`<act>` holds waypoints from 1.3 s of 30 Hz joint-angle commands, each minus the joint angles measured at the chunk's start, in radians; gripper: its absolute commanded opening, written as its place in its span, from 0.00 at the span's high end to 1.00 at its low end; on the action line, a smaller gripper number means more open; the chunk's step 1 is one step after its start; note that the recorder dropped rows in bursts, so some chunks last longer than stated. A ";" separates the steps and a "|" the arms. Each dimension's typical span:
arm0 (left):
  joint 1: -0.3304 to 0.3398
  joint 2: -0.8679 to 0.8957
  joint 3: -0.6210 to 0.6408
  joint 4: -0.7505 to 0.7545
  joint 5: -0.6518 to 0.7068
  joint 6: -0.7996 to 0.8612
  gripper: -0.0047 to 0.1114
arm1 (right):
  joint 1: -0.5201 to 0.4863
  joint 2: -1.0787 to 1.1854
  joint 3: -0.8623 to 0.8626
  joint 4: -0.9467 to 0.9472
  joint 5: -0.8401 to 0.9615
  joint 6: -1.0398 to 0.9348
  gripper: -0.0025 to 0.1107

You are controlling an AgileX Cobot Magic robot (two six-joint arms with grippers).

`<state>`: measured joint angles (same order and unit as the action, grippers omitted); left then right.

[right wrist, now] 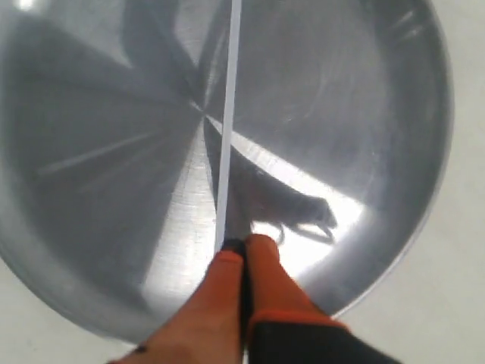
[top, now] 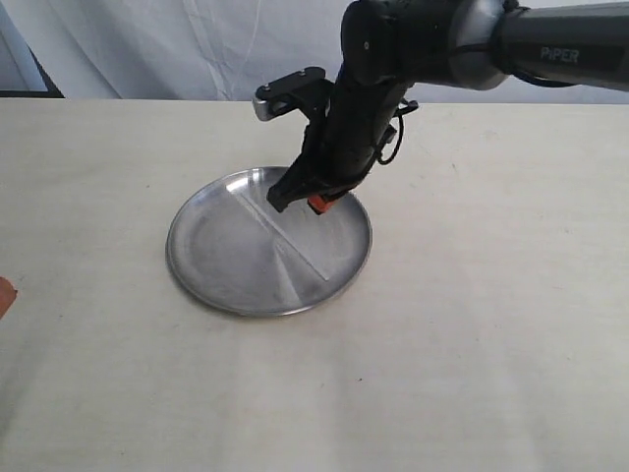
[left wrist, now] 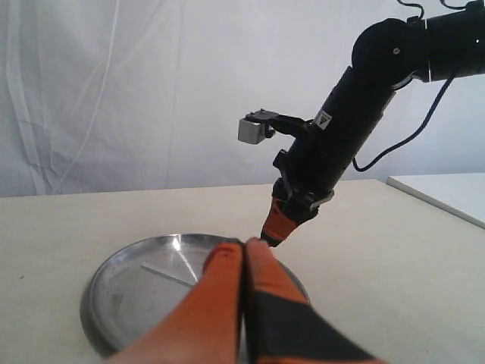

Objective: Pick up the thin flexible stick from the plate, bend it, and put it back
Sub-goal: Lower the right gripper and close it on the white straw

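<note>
The thin whitish stick (top: 285, 239) lies flat across the shiny steel plate (top: 197, 280), running diagonally. My right gripper (top: 276, 205) reaches down over the plate near the stick's far end, jaws shut. In the right wrist view the stick (right wrist: 227, 114) runs straight up to my shut fingertips (right wrist: 242, 244) and disappears beneath them; I cannot tell whether they touch it. The plate (right wrist: 364, 98) fills that view. My left gripper (left wrist: 244, 246) is shut and empty, raised beside the plate (left wrist: 114, 284), and shows as an orange tip (top: 5, 295) at the exterior view's left edge. From there the stick (left wrist: 168, 274) shows on the steel.
The plate sits on a pale cloth-covered table (top: 472, 334). A white curtain (top: 177, 49) hangs behind. The right arm (top: 393, 59) slants down from the upper right, with its camera block (top: 285, 93) sticking out over the plate's far rim.
</note>
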<state>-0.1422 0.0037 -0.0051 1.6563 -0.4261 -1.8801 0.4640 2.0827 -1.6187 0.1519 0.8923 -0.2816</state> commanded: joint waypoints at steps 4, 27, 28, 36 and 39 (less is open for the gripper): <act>0.000 -0.004 0.005 0.003 0.005 0.000 0.96 | -0.003 0.119 0.007 -0.031 -0.099 -0.015 0.98; 0.000 -0.004 0.005 0.003 0.005 0.000 0.96 | -0.003 0.277 0.007 -0.129 -0.087 0.056 0.75; 0.000 -0.004 0.005 0.003 0.005 0.000 0.96 | -0.003 0.282 0.007 -0.129 -0.074 0.053 0.77; 0.000 -0.004 0.005 0.003 0.005 0.000 0.96 | -0.003 0.282 0.007 -0.095 -0.035 0.045 0.99; 0.000 -0.004 0.005 0.003 0.005 0.000 0.96 | -0.003 0.234 0.007 -0.049 -0.047 0.045 0.99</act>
<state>-0.1422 0.0037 -0.0051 1.6563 -0.4261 -1.8801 0.4678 2.3025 -1.6436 0.0958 0.7387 -0.2262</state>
